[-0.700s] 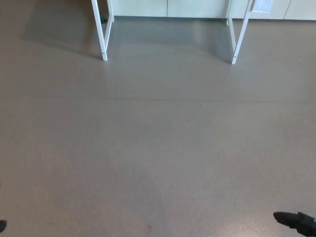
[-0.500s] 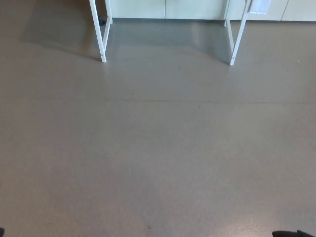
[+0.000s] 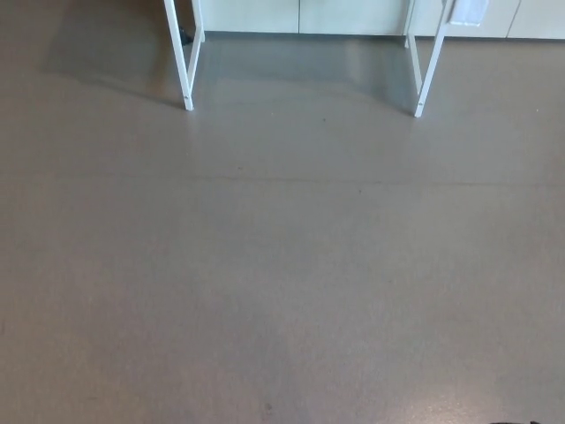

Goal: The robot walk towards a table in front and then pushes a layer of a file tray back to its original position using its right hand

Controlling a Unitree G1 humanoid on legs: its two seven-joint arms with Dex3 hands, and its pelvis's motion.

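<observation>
Head view, looking down at a smooth grey-brown floor [image 3: 282, 265] that fills almost the whole picture; surface matte with a soft sheen, a faint straight seam running across it about 2 fifths of the way down, a few tiny dark specks scattered on it.

At the top edge: 2 pairs of thin white metal table legs; left pair [image 3: 185, 62] ends on the floor at upper left, right pair [image 3: 428, 66] at upper right; each pair splays slightly toward the foot; only the lower parts show, the tabletop is cut off by the frame. A darker shadow lies on the floor between and to the left of the legs.

Behind the legs: a pale cream cabinet front [image 3: 300, 14] with vertical panel joins, standing along the far edge of the floor; a small white rectangular piece [image 3: 468, 11] hangs near the right legs, detail too small to tell.

File tray: not visible in this view; whatever sits on the table lies above the frame, so its position and the state of its layers cannot be told. No container or contents show.

Hands: neither the left nor the right is identifiable; a sliver of dark at the bottom right corner is too small to identify; how far the fingers are spread, or whether anything is held, cannot be told.
</observation>
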